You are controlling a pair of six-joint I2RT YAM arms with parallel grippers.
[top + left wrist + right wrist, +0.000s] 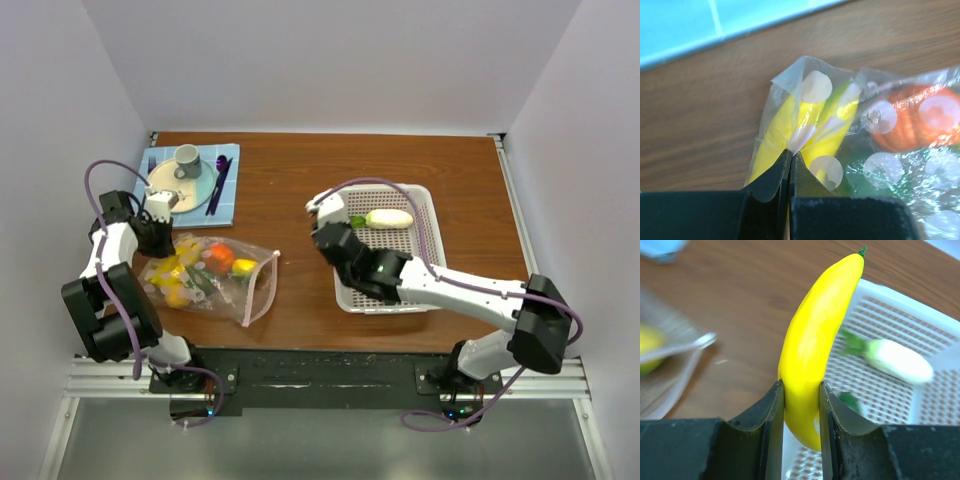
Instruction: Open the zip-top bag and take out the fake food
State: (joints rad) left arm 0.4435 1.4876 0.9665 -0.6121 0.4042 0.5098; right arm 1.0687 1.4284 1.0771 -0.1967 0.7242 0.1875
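While the left gripper [790, 156] has its jaws pressed together on a fold of film at a corner of the zip-top bag [215, 282], the right gripper [801, 390] pinches a yellow banana [815, 335] near its lower end, the fruit standing upright between the two fingers. In the overhead view the bag lies flat on the wooden table [300, 180] at the lower left of the frame. Its pinkish zipper strip [263, 287] is turned toward the centre, though how wide the mouth stands cannot be told. The rest of the fake food [180, 270] sits inside, among it an orange tomato [912, 125] and yellow pieces just beyond the left fingertips. The right gripper hangs over the left rim of the white mesh basket [425, 205] at centre right, where a cream-white piece [390, 218] already lies with something green beside it. The bag looks thin, limp and slick, so it will likely crumple and slide rather than hold its shape; pinning a corner away from the zipper, as here, seems the sound hold. The plastic fruits look light, hard and smooth, so the banana could pivot or slip in so low a pinch; a grip across its thick middle would be steadier.
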